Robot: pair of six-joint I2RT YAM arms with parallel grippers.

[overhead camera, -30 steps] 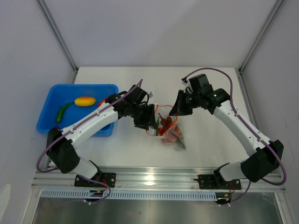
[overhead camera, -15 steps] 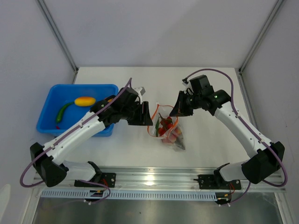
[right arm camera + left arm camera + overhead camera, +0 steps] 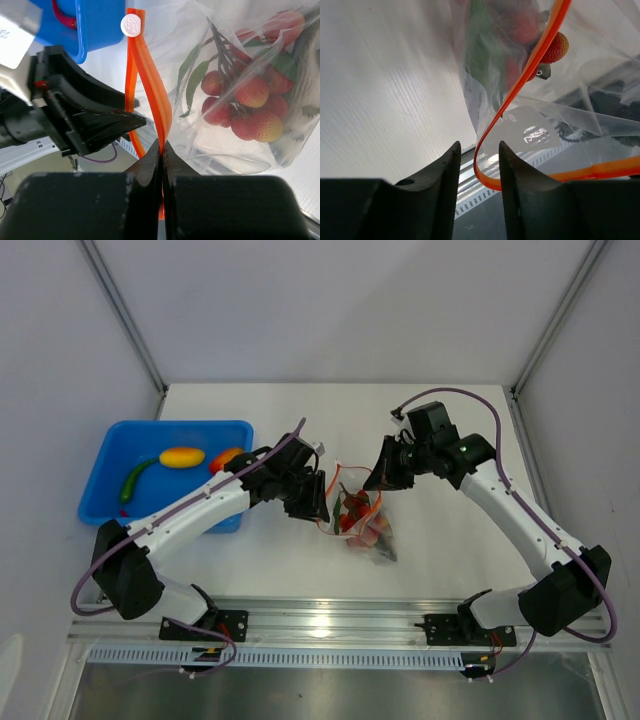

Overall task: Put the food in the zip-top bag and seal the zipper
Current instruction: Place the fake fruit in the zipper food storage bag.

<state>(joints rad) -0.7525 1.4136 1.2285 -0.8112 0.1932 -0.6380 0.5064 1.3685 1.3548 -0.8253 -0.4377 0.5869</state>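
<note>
The clear zip-top bag (image 3: pixel 362 523) lies mid-table with red pieces (image 3: pixel 250 95) and green stems inside. Its red-orange zipper (image 3: pixel 149 85) is lifted and the mouth gapes. My right gripper (image 3: pixel 381 476) is shut on the zipper's right end, seen in the right wrist view (image 3: pixel 162 146). My left gripper (image 3: pixel 318 498) is open at the mouth's left end, and the zipper's bend (image 3: pixel 485 170) sits between its fingers, not pinched. A yellow-orange mango (image 3: pixel 182 456), a green pepper (image 3: pixel 133 480) and a red piece (image 3: pixel 226 457) lie in the blue tray.
The blue tray (image 3: pixel 105 465) stands at the left, just behind my left arm. A white round tab (image 3: pixel 131 24) sits at the zipper's end. The table's front rail (image 3: pixel 330 620) runs close below the bag.
My left gripper drew back from the bag's mouth and has come back to its left end. My right gripper has kept its hold on the zipper.
</note>
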